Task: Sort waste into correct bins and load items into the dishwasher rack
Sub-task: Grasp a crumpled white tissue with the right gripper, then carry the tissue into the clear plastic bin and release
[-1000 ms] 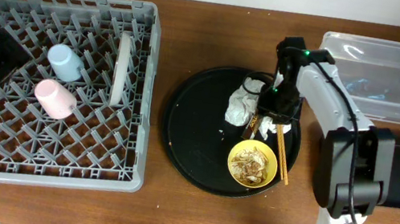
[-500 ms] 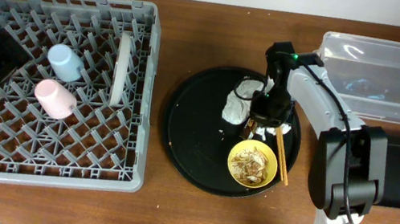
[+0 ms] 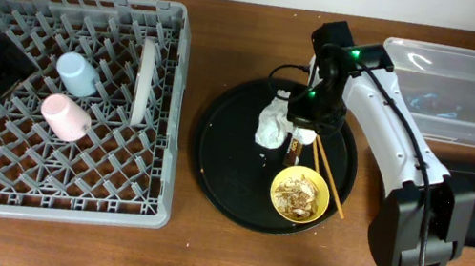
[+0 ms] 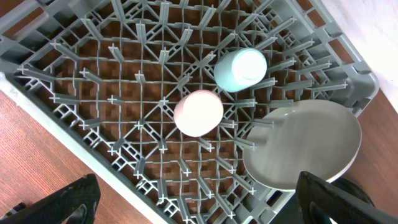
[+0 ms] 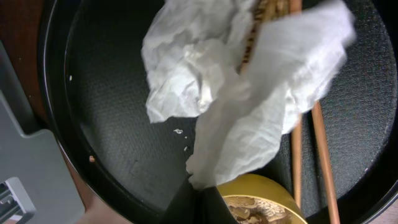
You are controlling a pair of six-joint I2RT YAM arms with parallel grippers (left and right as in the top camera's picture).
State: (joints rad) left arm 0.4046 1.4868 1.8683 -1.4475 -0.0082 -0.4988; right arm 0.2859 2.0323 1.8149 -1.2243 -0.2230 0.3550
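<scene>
Right arm (image 3: 382, 104) bends over the round tray (image 3: 222, 164), its end effector (image 5: 194, 196) clamped on a napkin (image 5: 255, 124).

2 cups (image 3: 78, 74), 2 napkins (image 5: 186, 68), 2 chopsticks (image 5: 323, 155)

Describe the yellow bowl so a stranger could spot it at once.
Start at the large round black tray beside the grey rack. On its lower right part in the overhead view sits the yellow bowl. It alone is yellow, with brownish scraps inside.
</scene>
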